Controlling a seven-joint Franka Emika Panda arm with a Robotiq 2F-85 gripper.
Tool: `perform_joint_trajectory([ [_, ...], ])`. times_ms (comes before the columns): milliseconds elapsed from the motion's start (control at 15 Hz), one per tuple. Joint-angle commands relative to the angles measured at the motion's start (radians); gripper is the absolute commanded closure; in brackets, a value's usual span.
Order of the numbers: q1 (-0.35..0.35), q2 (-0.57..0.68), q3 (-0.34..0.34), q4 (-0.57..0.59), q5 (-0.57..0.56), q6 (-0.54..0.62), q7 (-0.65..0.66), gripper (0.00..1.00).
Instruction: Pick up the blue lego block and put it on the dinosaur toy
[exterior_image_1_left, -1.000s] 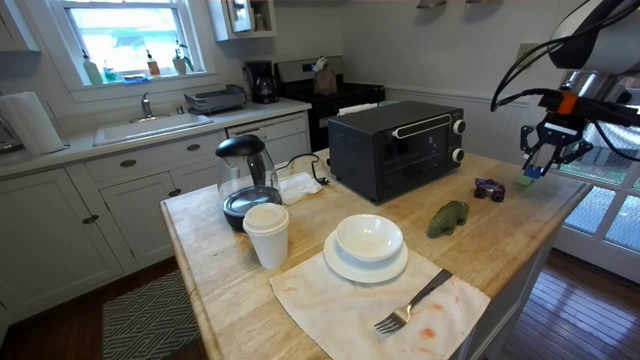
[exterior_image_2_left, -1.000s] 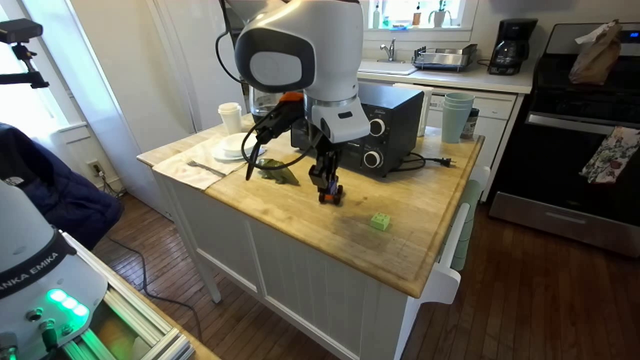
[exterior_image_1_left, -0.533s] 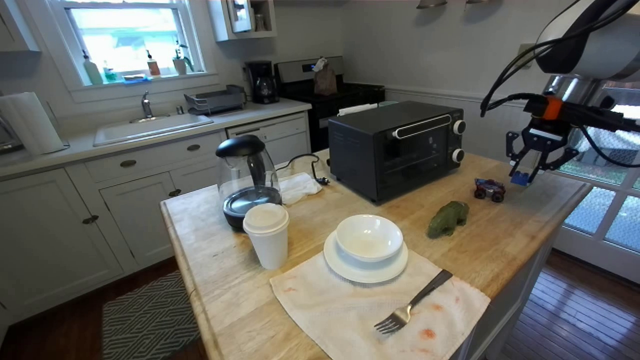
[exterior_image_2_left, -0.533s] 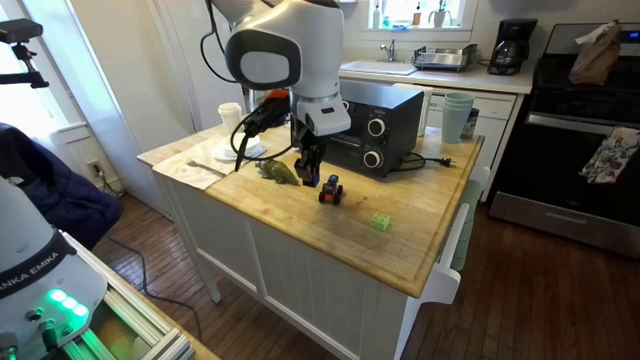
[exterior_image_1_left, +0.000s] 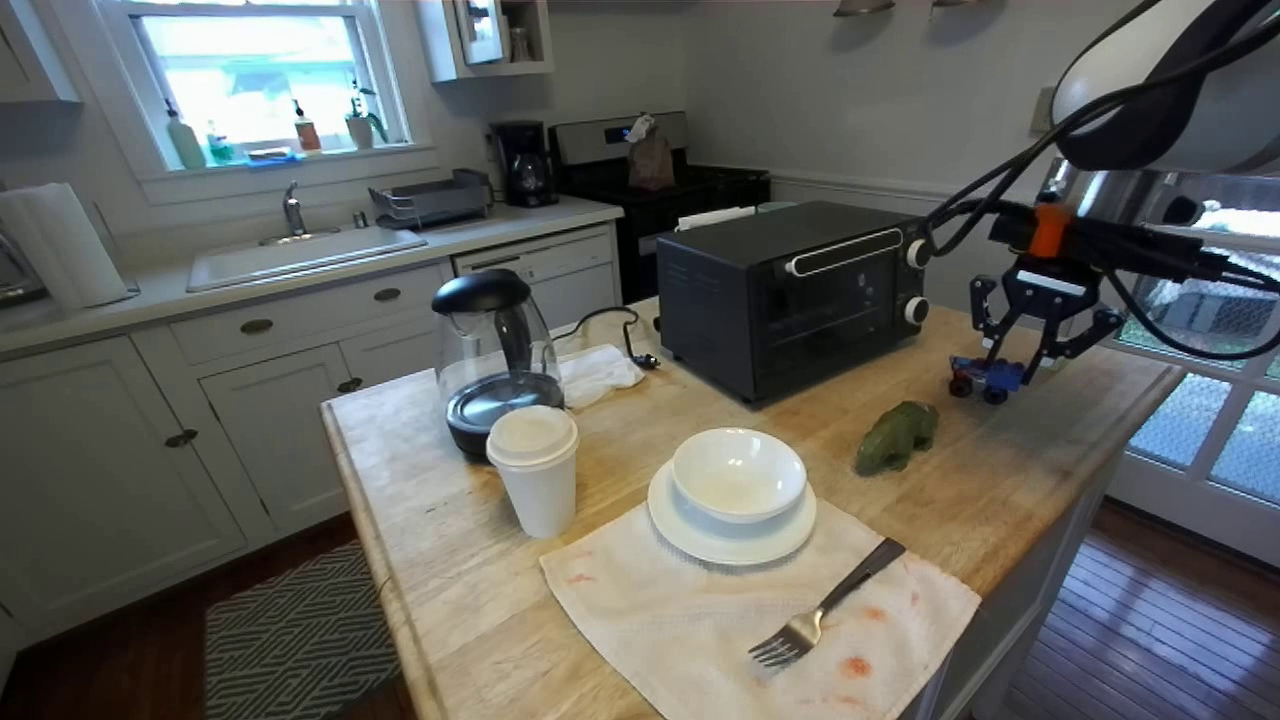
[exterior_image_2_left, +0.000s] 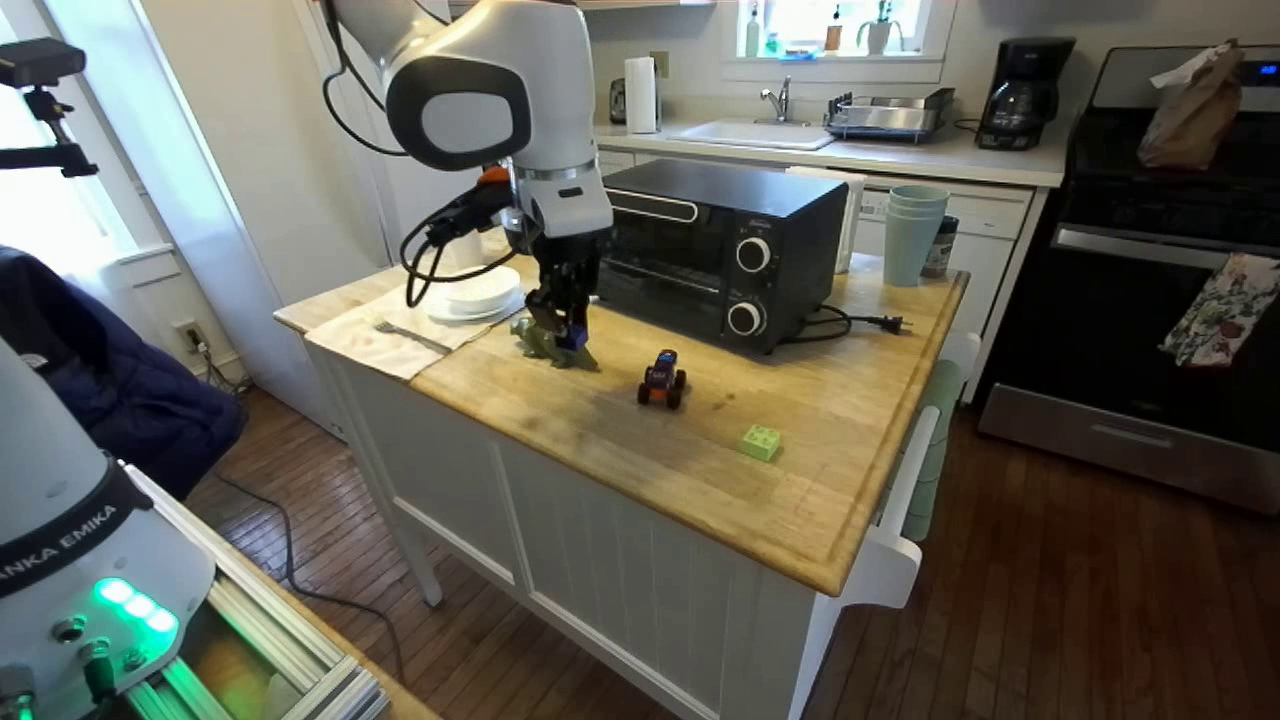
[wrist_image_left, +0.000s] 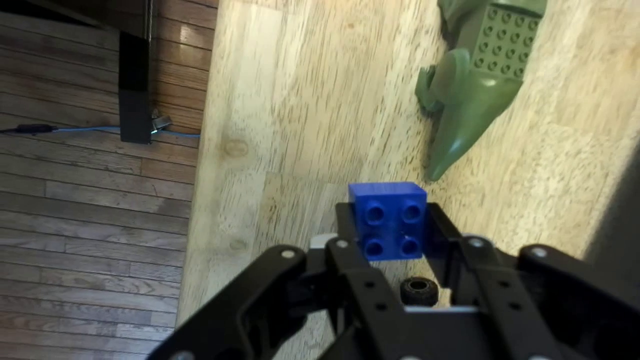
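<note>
My gripper (wrist_image_left: 388, 232) is shut on the blue lego block (wrist_image_left: 390, 220), which sits between the fingertips with its studs facing the wrist camera. The block is held above the wooden table. The green dinosaur toy (wrist_image_left: 475, 105) lies ahead of the block in the wrist view, its tail tip just beyond it and a studded patch on its back. In an exterior view the block (exterior_image_1_left: 1010, 376) overlaps the toy car, right of the dinosaur (exterior_image_1_left: 897, 438). In an exterior view the gripper (exterior_image_2_left: 562, 325) and block (exterior_image_2_left: 574, 338) overlap the dinosaur's tail end (exterior_image_2_left: 540, 345).
A toy car (exterior_image_2_left: 662, 378) stands near the dinosaur; its wheel (wrist_image_left: 419, 291) shows below the gripper. A light green block (exterior_image_2_left: 760, 442) lies farther off. A black toaster oven (exterior_image_1_left: 790, 300) stands behind. A bowl (exterior_image_1_left: 740, 475), plate and fork (exterior_image_1_left: 830, 605) are on a cloth.
My gripper has carried the blue block from near the light green block, past the toy car, toward the dinosaur. It moves left in both exterior views. The dinosaur and car have not moved.
</note>
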Motion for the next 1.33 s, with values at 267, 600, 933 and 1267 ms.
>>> perform_joint_trajectory([
  [267, 0.04, -0.075, 0.075, -0.106, -0.149, 0.119, 0.351, 0.88],
  [600, 0.02, -0.031, 0.075, -0.068, -0.116, 0.088, 0.281, 0.63],
  [933, 0.025, -0.026, 0.087, -0.067, -0.056, 0.093, 0.248, 0.88],
  [1267, 0.042, -0.001, 0.124, -0.042, 0.053, 0.094, 0.203, 0.88],
])
